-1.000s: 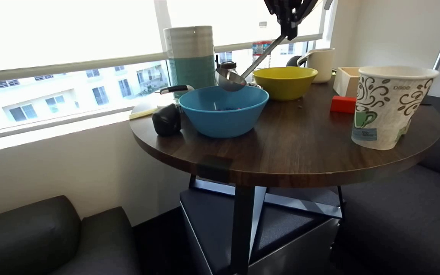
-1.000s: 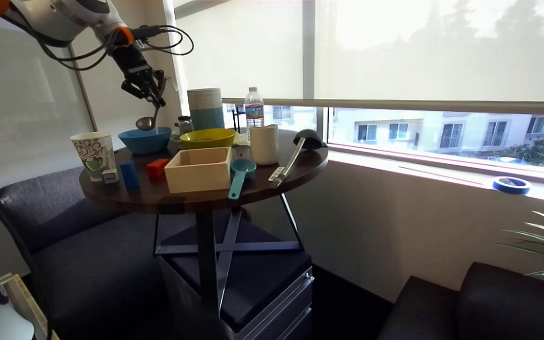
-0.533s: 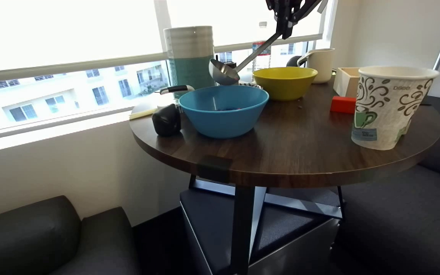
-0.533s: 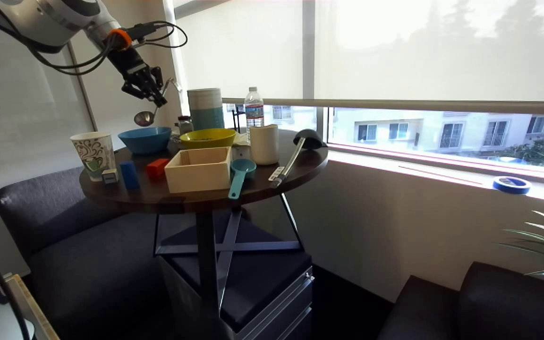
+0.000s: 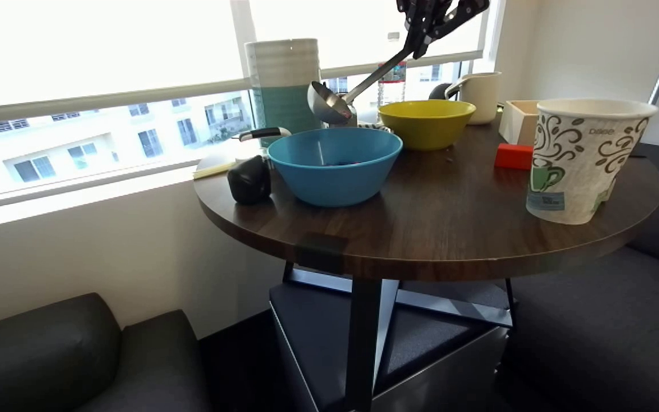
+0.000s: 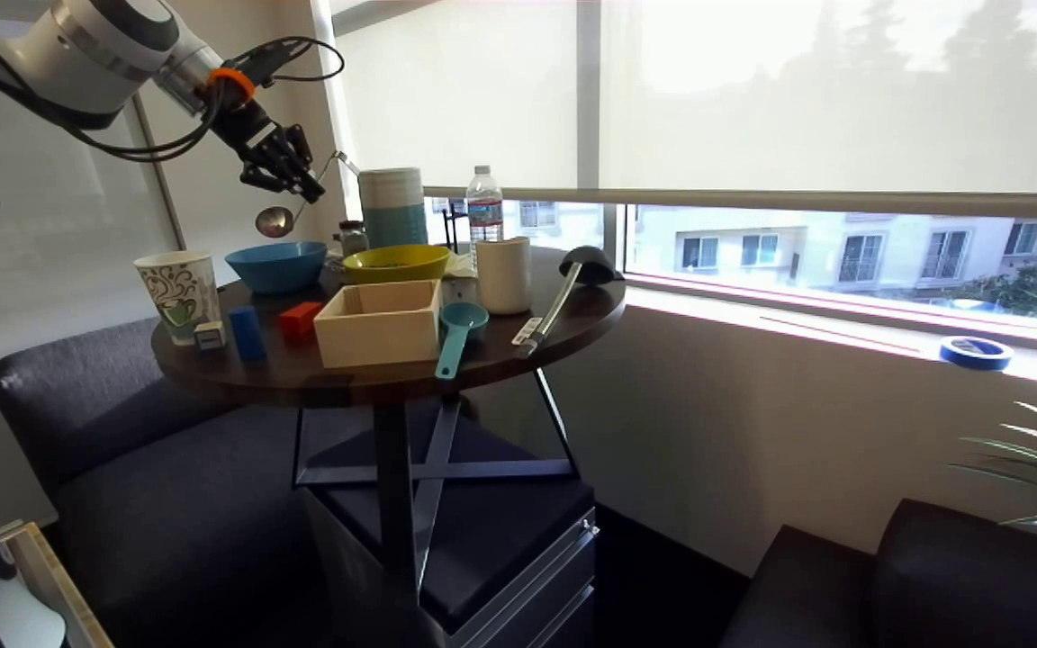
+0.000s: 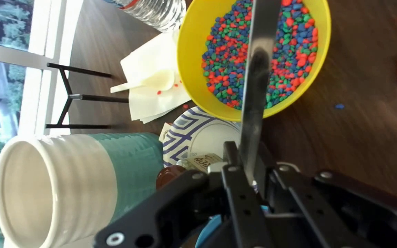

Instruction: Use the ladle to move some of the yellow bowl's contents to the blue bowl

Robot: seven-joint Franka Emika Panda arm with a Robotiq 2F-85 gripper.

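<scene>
My gripper [image 5: 418, 50] is shut on the long handle of the silver ladle [image 7: 258, 69], which slants between the fingers in the wrist view. The ladle's round cup [image 5: 329, 105] hangs tilted above the back rim of the blue bowl [image 5: 335, 180]; I make out no pieces in it. A few small reddish bits show inside the blue bowl, whose floor is mostly hidden. Beside it stands the yellow bowl [image 7: 193, 74], holding many small red, green and blue pebbles. In an exterior view, the ladle cup [image 6: 275, 221] is over the blue bowl [image 6: 275, 268], clear of it.
A tall cream-and-teal vase [image 7: 91, 179], a small jar [image 6: 353, 238] and a water bottle [image 6: 484, 211] stand behind the bowls. A patterned plate [image 7: 212, 139] lies between vase and yellow bowl. The paper cup [image 5: 581, 166], red block [image 5: 513, 156] and wooden box [image 6: 379, 333] occupy other table parts.
The ladle's cup has risen from the blue bowl's rim and tipped further, its handle leaning more. My gripper has tilted with it, still holding the handle. Both bowls have stayed put.
</scene>
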